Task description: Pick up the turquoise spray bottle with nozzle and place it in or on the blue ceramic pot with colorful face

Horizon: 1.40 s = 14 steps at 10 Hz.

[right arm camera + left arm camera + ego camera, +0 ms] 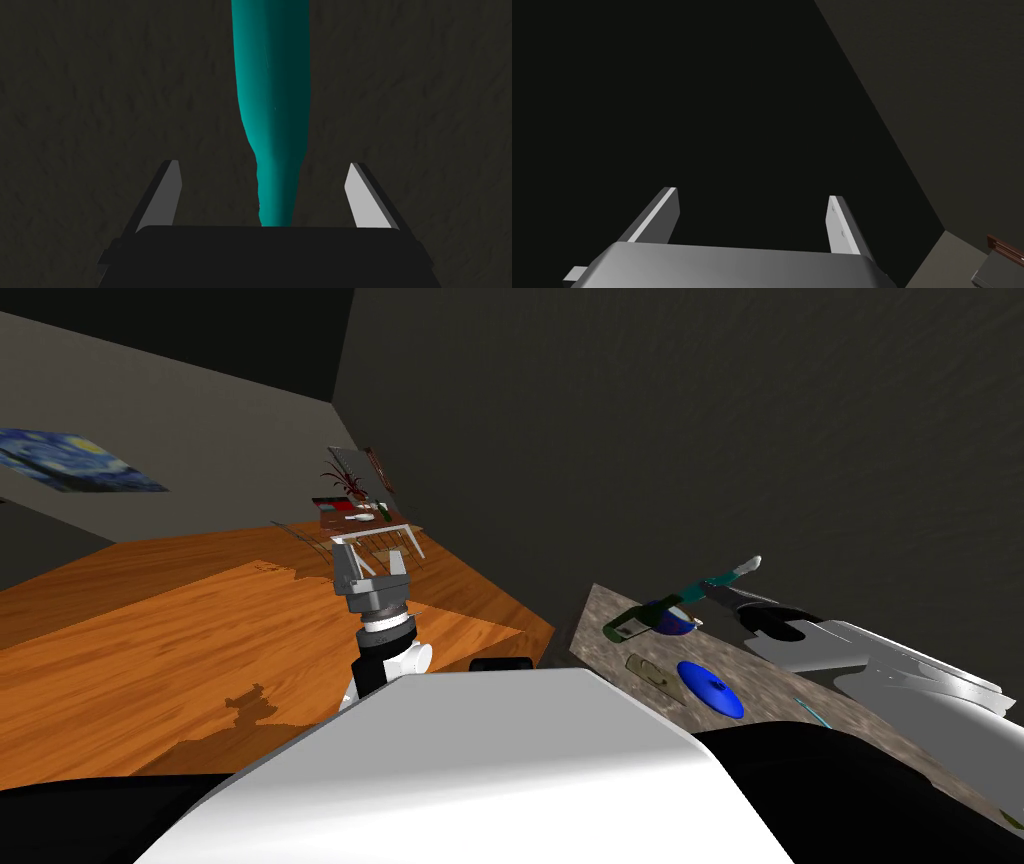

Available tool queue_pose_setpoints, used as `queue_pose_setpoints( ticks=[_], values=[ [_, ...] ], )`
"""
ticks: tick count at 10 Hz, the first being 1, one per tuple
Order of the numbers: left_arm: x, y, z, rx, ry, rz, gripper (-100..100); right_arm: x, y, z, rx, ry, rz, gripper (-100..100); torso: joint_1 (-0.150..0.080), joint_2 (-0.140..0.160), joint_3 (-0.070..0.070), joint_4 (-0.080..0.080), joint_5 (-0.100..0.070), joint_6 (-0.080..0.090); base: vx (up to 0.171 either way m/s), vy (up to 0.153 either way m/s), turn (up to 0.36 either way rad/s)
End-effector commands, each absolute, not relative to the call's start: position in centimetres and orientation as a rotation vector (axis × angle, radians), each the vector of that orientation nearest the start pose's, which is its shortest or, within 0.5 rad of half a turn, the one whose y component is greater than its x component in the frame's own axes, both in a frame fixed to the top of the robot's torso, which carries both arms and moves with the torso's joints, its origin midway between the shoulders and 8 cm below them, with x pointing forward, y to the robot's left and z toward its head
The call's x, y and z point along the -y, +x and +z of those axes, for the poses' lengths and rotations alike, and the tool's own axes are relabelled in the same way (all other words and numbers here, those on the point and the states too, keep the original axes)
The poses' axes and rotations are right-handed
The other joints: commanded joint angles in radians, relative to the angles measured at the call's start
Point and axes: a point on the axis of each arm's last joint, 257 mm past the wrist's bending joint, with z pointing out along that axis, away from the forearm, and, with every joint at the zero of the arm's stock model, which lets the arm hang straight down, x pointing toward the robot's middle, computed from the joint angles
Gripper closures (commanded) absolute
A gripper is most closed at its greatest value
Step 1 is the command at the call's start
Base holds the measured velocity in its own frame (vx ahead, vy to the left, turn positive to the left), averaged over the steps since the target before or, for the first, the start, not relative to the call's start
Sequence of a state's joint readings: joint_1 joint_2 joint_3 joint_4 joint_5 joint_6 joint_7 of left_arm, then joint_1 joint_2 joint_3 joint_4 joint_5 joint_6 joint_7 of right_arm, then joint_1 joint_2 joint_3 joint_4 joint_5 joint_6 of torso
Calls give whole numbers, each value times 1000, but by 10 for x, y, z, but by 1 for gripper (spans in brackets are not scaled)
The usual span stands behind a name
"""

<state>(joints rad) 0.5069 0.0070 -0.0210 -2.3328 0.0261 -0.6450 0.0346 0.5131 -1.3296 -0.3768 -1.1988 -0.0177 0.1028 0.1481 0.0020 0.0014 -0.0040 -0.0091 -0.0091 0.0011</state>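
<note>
Spray bottle — between fingers of spread right gripper

On the counter at the robot's right, a pot stands near the far corner, with a disc nearer the robot. The spray bottle sits just above the pot, between the right gripper's parted fingers, touching neither. The left gripper hangs over the floor, left of the counter.

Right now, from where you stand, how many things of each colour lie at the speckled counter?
Blue: 2, the pot and a disc.
Turquoise: 1, the spray bottle.
Dark green: 1, a bottle.
Olive: 1, a flat piece.
Total: 5.
A thin turquoise streak nearer me is too small to name, not counted.
</note>
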Motion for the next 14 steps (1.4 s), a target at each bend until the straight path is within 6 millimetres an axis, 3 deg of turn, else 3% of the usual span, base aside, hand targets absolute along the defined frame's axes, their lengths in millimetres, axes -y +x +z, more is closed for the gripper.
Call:
queue_pose_setpoints(
  ticks=[1, 2, 3, 11, 12, 13, 14],
  values=[
    [-269, 305, 70, -459, -526, -1410, 0, 833, 327, -62, -1670, 620, -555, -100, 0, 0, 0, 0, 0, 0, 0, 0, 0],
    [-269, 305, 70, -459, -526, -1410, 0, 833, 327, -62, -1670, 620, -555, 0, 0, 0, 0, 0, 0, 0, 0, 0, 0],
    [-269, 305, 70, -459, -526, -1410, 0, 830, 334, -47, -1666, 611, -550, -100, 0, 0, 0, 0, 0, 0, -5, -5, -71],
    [-269, 305, 70, -459, -526, -1410, 0, 807, 371, 3, -1668, 573, -519, -100, 0, 1, 0, 0, 0, 0, -6, -9, -53],
    [-269, 305, 70, -459, -526, -1410, 0, 809, 368, -1, -1668, 574, -521, -100, 0, 1, 0, 0, 0, 0, 0, 0, 0],
    [-269, 305, 70, -459, -526, -1410, 0, 808, 368, 0, -1667, 575, -521, 0, 0, 0, 0, 0, 0, 0, 0, 0, 0],
    [-269, 305, 70, -459, -526, -1410, 0, 808, 368, 0, -1667, 575, -521, 0, 0, 0, 0, 0, 0, 0, 0, 0, 0]
  ],
)
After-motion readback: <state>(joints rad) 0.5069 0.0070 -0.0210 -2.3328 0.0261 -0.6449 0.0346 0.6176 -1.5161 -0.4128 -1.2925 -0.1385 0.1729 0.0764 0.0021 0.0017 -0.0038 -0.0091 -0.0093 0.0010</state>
